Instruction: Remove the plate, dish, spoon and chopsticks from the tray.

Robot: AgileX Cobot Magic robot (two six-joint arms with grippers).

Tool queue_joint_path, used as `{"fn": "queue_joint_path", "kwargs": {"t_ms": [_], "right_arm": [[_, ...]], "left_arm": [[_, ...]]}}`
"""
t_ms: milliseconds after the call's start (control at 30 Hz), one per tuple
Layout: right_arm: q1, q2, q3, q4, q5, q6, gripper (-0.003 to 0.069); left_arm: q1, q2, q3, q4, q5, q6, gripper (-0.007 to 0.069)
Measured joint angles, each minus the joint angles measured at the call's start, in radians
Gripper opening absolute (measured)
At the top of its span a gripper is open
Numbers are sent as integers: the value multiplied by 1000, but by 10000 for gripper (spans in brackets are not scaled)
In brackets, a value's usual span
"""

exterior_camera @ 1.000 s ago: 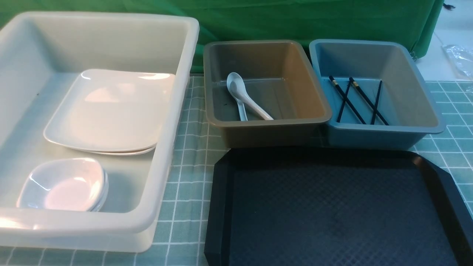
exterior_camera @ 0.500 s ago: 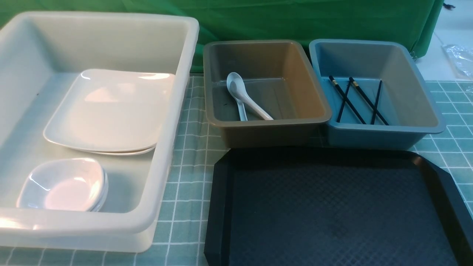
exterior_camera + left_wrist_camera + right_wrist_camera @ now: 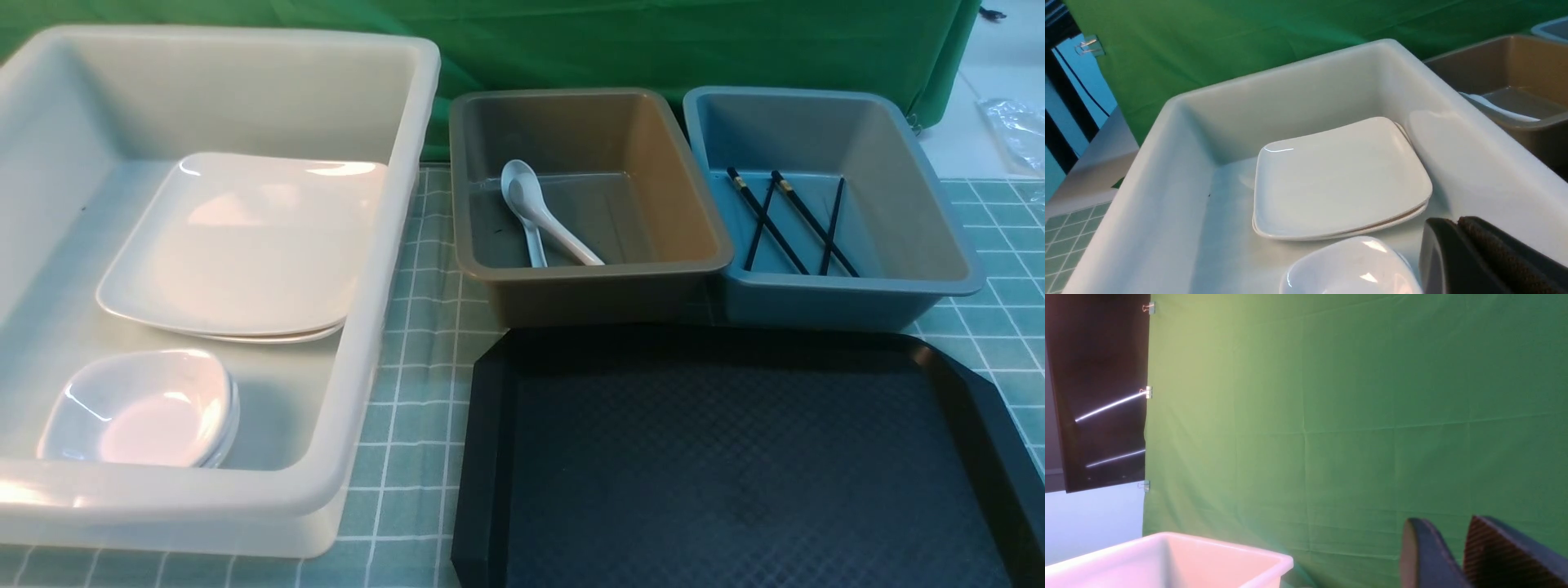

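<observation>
The tray (image 3: 735, 457) lies bare on the worktop (image 3: 416, 343) at the near right, nothing on its textured floor as far as the front view shows. The plate (image 3: 237, 245) sits in the big white tub (image 3: 392, 245) to the left, stacked on another like it, with a small dish (image 3: 139, 408) nearer the front of the same tub. The spoon (image 3: 543, 216) lies in the brown tub (image 3: 694, 229) behind the tray, bowl end away from the robot, handle slanting back toward it, with a second handle under it. The chopsticks (image 3: 784, 220) lie crossed in the blue tub (image 3: 939, 245), long axes running roughly front to back.

Neither arm shows in the front view. The left pincer (image 3: 1457, 253) hovers short of the near end of the white tub, pads pressed together and empty; the plate lies ahead of it and so does the dish. The right pincer (image 3: 1453, 555) is raised and faces the green backdrop (image 3: 1351, 416), with only a corner of the white tub in its view. A narrow gap shows between its fingers and nothing sits in it.

I judge the clearing done. With nothing left on the tray to reach for, what matters is that each arm draws back clear of the tub rims, the left being the one nearest any crockery.
</observation>
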Motion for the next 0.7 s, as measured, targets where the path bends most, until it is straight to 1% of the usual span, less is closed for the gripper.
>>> {"fn": "queue_joint_path", "kwargs": {"t_ms": [67,133,233,267,400,433,567,700], "right_arm": [[0,0,0,0,0,0,212],[0,0,0,0,0,0,213],[0,0,0,0,0,0,216],[0,0,0,0,0,0,217],[0,0,0,0,1,0,230],[0,0,0,0,1,0,230],[0,0,0,0,1,0,235],[0,0,0,0,4,0,237]], "left_arm": [[0,0,52,-3,-115,-54,13],[0,1,100,9,-217,-147,13],[1,-5,193,50,-289,-274,15],[1,-12,232,57,-295,-305,16],[1,-58,341,62,-283,-330,17],[1,-61,341,62,-283,-332,17],[1,-88,352,65,-168,-335,17],[1,-88,352,65,-159,-335,17]]}}
